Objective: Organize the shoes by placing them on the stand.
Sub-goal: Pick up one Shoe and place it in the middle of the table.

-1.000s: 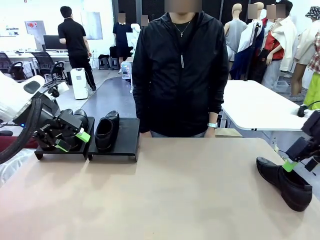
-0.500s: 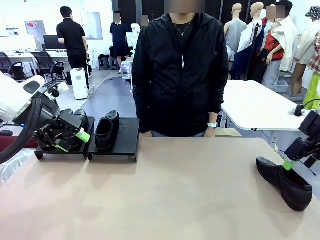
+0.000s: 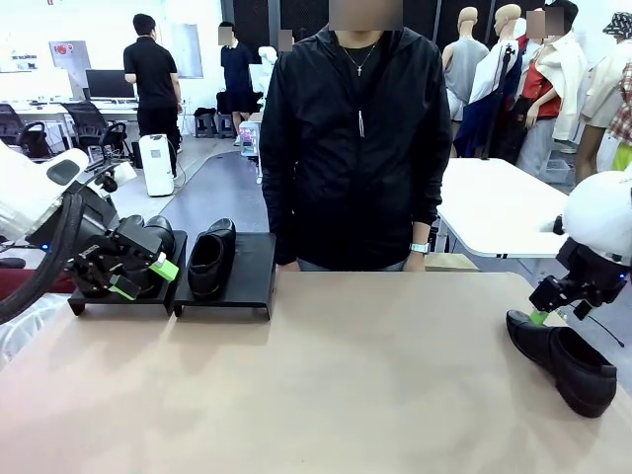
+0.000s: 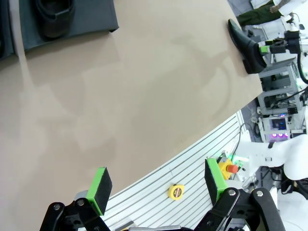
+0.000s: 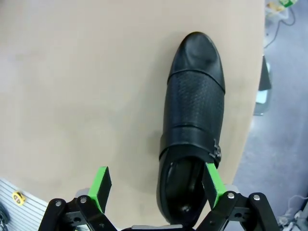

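Since a second ago, right gripper (image 3: 549, 304) has swung over the loose shoe (image 5: 191, 125), jaws spread, one pad at its heel opening (nothing pinched). Left gripper (image 3: 138, 277), also spread, hovers by the stand (image 3: 229, 292). Farther off, shelved shoes (image 3: 210, 259) wait; this one remains.

Beyond the far edge of the tan tabletop (image 3: 375, 385) lies a bright room with a grey floor (image 3: 212, 193) and white walls. A white table (image 3: 499, 212) stands off the far right corner. Past the far left corner are black office chairs (image 3: 94, 123), a desk with a monitor (image 3: 109, 83) and a white floor appliance (image 3: 156, 165).
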You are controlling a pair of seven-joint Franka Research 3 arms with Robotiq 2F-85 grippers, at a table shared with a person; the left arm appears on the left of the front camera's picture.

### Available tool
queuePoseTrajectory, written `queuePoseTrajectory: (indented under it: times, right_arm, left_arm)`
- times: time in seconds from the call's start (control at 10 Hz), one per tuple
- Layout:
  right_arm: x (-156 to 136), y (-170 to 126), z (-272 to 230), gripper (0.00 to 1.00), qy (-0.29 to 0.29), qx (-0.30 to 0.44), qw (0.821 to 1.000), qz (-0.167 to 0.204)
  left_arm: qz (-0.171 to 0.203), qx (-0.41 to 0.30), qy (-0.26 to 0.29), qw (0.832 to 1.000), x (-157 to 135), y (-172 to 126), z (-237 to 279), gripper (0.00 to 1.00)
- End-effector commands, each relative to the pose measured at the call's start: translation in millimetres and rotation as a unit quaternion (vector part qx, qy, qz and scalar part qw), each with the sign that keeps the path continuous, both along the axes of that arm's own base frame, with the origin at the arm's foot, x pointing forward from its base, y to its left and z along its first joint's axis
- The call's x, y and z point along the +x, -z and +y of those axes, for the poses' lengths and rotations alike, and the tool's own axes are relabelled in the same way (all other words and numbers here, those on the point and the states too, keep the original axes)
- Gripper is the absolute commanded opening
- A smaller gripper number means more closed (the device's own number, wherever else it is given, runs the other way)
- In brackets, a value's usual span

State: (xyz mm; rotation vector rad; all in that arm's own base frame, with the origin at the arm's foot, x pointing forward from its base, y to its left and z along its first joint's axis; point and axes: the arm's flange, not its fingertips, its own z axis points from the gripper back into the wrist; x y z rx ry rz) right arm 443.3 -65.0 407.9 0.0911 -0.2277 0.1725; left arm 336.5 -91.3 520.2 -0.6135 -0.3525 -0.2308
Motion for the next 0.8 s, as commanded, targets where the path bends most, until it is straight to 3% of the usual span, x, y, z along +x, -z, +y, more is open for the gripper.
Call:
queuePoseTrajectory:
  times: [0.0,0.2,0.7]
  right_arm:
    - [12.2,6.2,-4.1,1.00,0.024,0.009,1.000,-0.012]
    - [17.3,20.1,-11.9,1.00,0.027,0.007,0.999,-0.020]
    - [34.1,49.4,-19.2,1.00,0.009,0.041,0.999,0.005]
  left_arm:
    - [-0.009,-0.011,0.002,1.000,-4.3,8.0,-0.2,1.00]
    - [-0.009,-0.011,0.002,1.000,-4.3,8.0,-0.2,1.00]
    - [-0.009,-0.011,0.002,1.000,-4.3,8.0,-0.2,1.00]
